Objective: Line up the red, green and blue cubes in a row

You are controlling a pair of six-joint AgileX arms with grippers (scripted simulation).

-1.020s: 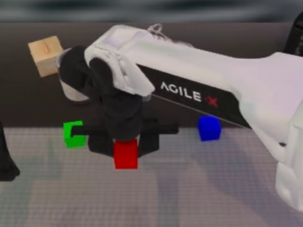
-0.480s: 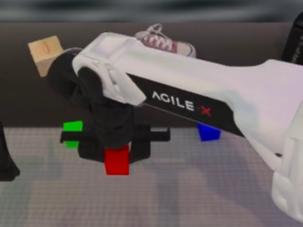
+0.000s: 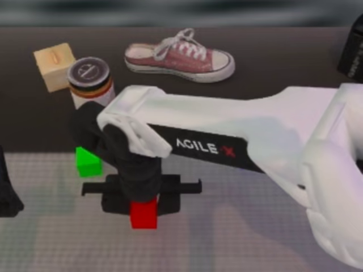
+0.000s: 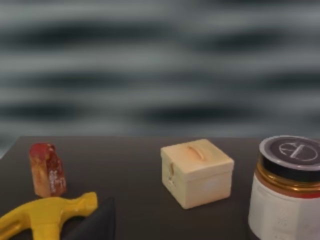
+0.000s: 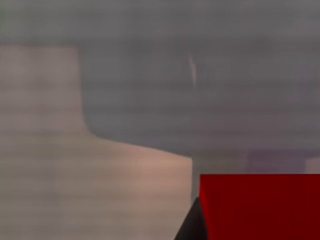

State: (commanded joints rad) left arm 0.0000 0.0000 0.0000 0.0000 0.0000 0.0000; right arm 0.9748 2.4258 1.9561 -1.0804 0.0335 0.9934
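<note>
My right gripper [image 3: 143, 204] is shut on the red cube [image 3: 143, 216], holding it over the light grey front part of the table, left of centre. In the right wrist view the red cube [image 5: 260, 207] fills the corner beside one dark finger [image 5: 192, 227]. The green cube [image 3: 88, 161] sits on the table just left of and behind the gripper, apart from it. The blue cube is hidden under my right arm. My left arm [image 3: 7, 195] stays parked at the table's left edge.
At the back left stand a white jar with a dark lid [image 3: 91, 80] and a beige block [image 3: 54, 67]. A pink sneaker [image 3: 180, 55] lies at the back centre. The left wrist view also shows a yellow hammer [image 4: 47, 215] and a small red-orange block [image 4: 47, 170].
My right arm has drawn toward the table's front with the red cube, uncovering the jar and the sneaker. The arm now covers the blue cube. The green cube has not moved.
</note>
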